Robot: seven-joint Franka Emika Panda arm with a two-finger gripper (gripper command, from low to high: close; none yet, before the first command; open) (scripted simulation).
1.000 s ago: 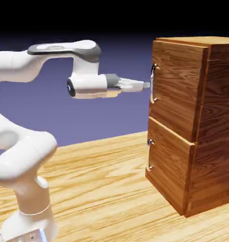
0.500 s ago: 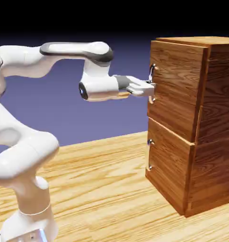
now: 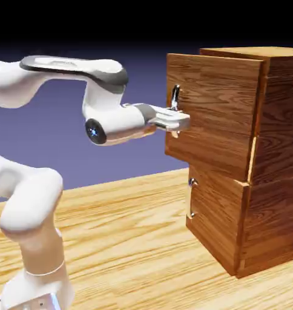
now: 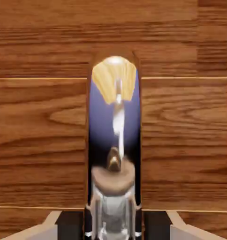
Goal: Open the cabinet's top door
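You are in the pulling step: the white two-finger gripper (image 3: 178,121) is closed around the thin vertical silver bar handle (image 3: 174,97) of the upper wood-grain front panel (image 3: 212,115), which is the top door of the tall reddish-brown wood-grain cabinet (image 3: 264,181) standing at the right side of the exterior view. This panel already stands out from the front of the cabinet, toward the arm, while the lower panel with the shorter silver handle (image 3: 191,200) sits flush, so I judge the opening as begun but not finished. In the hand view the mirror-like handle (image 4: 114,140) fills the middle of the picture and runs down between the finger tips at the bottom edge, with the wood of the door behind it; this agrees with a firm hold on the bar. For the next move, you should keep the fingers tight on the handle and draw the hand farther away from the cabinet, along the way the panel is coming out. If you pull to the side or downward, I think the smooth bar could slip from the fingers. How far the panel can travel, the pictures do not show.
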